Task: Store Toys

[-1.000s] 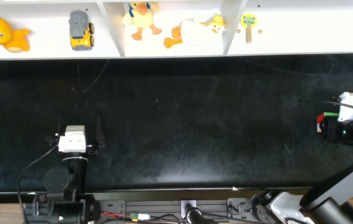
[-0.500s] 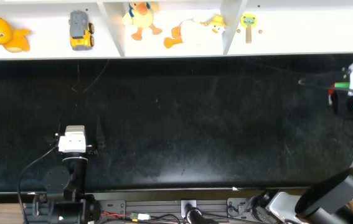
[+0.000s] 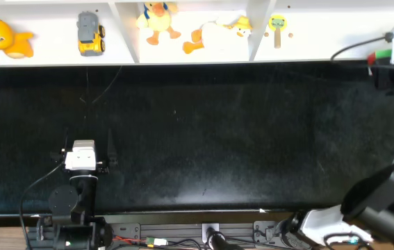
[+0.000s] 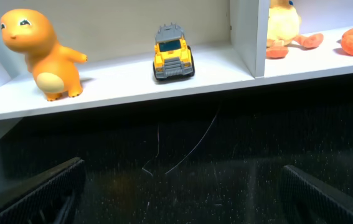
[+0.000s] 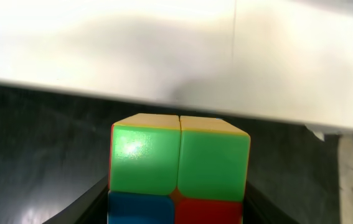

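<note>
- The right gripper [image 3: 383, 59] is at the table's far right corner, just in front of the shelf [image 3: 183, 55]. It is clamped on a cube [image 5: 179, 168] with green, blue, red and orange faces. The cube hangs over the mat's edge, facing the right bay.
- The left gripper [image 4: 176, 193] sits near its base with its fingers spread wide, pointing at the shelf.
- A black mat [image 3: 217, 132] covers the table.
- The left bay holds an orange figure [image 3: 7, 38] and a truck [image 3: 89, 33].
- The middle bay holds a plush duck [image 3: 158, 21] and a second duck [image 3: 217, 33].
- The right bay holds a small green toy [image 3: 278, 28].
</note>
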